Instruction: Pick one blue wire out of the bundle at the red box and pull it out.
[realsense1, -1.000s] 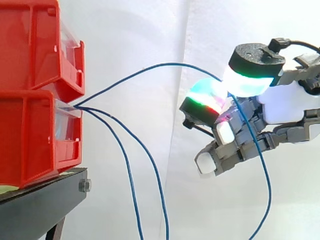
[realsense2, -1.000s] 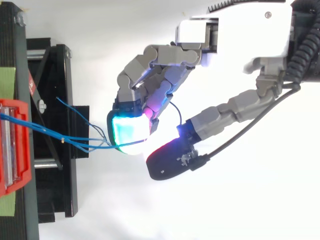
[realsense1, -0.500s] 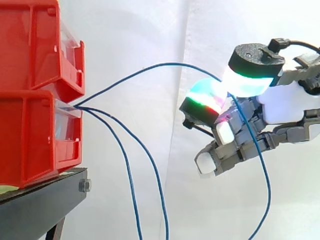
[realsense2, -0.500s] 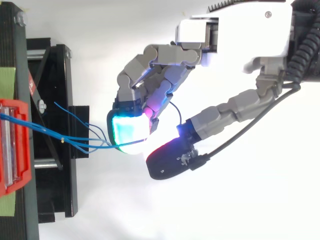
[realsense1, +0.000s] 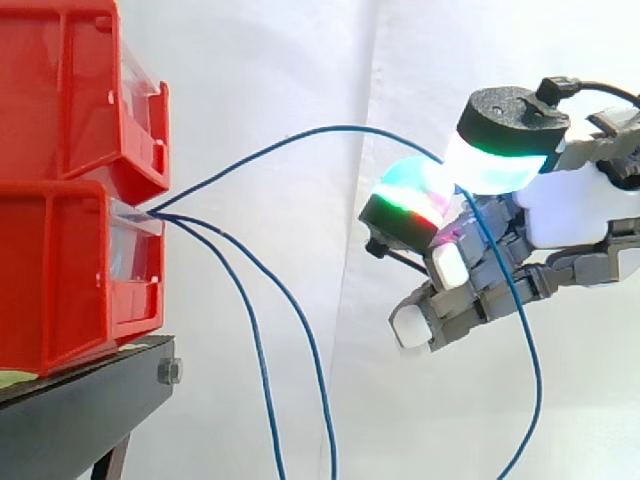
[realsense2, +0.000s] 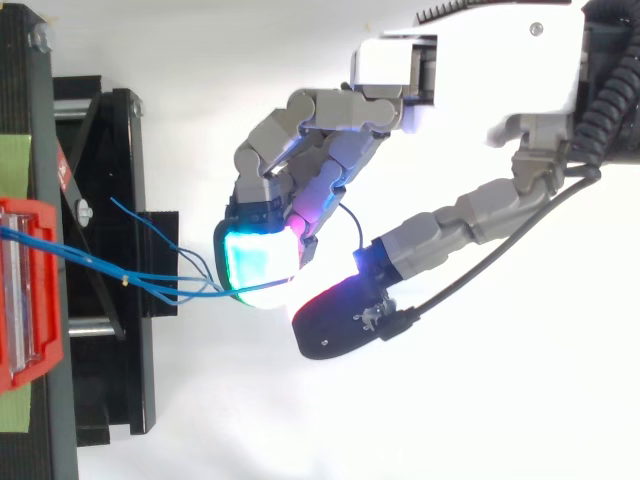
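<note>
Reaching in from right, hand (realsense1: 565, 210) is held curled, blue wire (realsense1: 300, 133) apparently pinched btwn its pads (realsense1: 490, 168); red box (realsense1: 60, 270) is set on black stand (realsense1: 80, 420), white curtain (realsense1: 300, 60) behind.

The hand (realsense1: 565, 210) was seen at the right edge of the side view, with its fingers directed leftward and curled. One finger pad (realsense1: 408, 203), lit cyan, green and red, was set close against the thumb pad (realsense1: 497, 160), lit pale cyan. A blue wire (realsense1: 300, 134) was pinched between the two. The other fingers (realsense1: 450, 300) were folded underneath. In the top view, the hand (realsense2: 330, 150) was extended from the upper right, with the thumb (realsense2: 430, 240) stretched out beside the curled fingers.
</note>
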